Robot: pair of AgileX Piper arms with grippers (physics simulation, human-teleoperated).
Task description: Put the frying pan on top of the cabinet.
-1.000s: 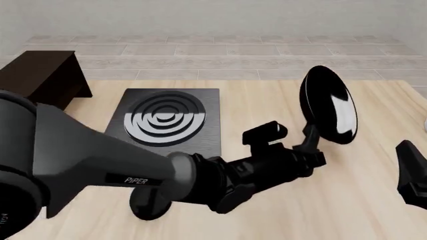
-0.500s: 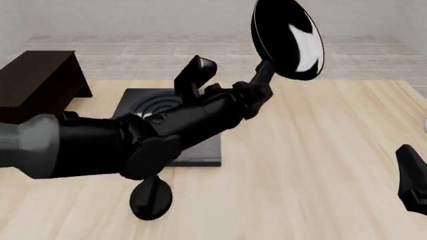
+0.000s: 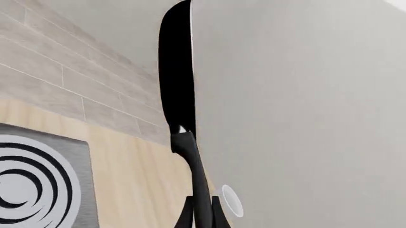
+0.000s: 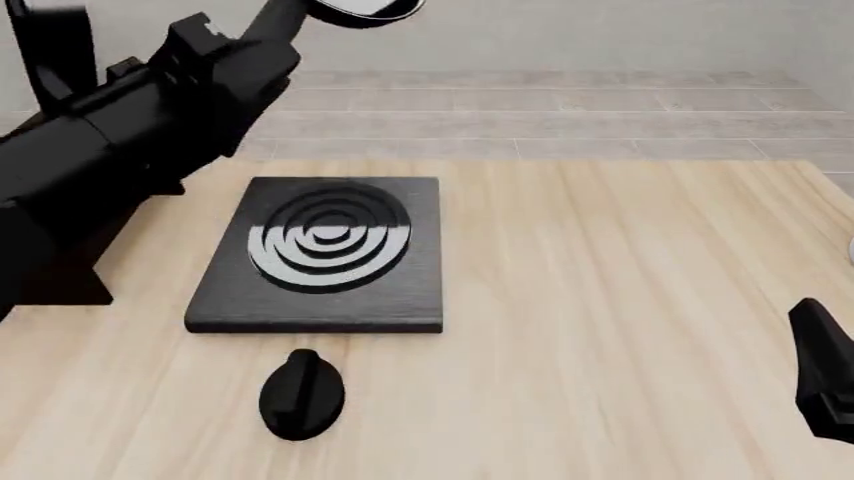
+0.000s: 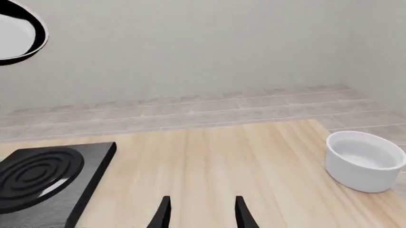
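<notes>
A pale wooden bench (image 4: 627,300) fills the scene, backed by a grey tiled ledge and a plain light wall.

Your left arm rises diagonally from the front view's left edge toward the top. The left pincer (image 3: 201,216) is clamped on the thin black handle of the frying pan (image 3: 174,85) — the left wrist view shows the two fingers closed against the handle, the pan's dark rim ahead of them and the pale wall filling much of that view. In the front view the frying pan is raised high above the bench, with only its lower edge visible at the top border, left of centre. In the right wrist view it shows at the top corner, again cut off by the border.

The cabinet (image 4: 54,285) sits at the far left of the bench; the left arm hides most of it, so its top cannot be checked.

The square stove plate (image 4: 324,255) lies flat left of centre. The small round knob (image 4: 302,395) rests just in front of it, apart from it.

Your right pincer (image 5: 200,213) hangs low over the bench's near right side, fingers apart and holding nothing. A white bowl (image 5: 364,160) stands on the bench's right edge.
</notes>
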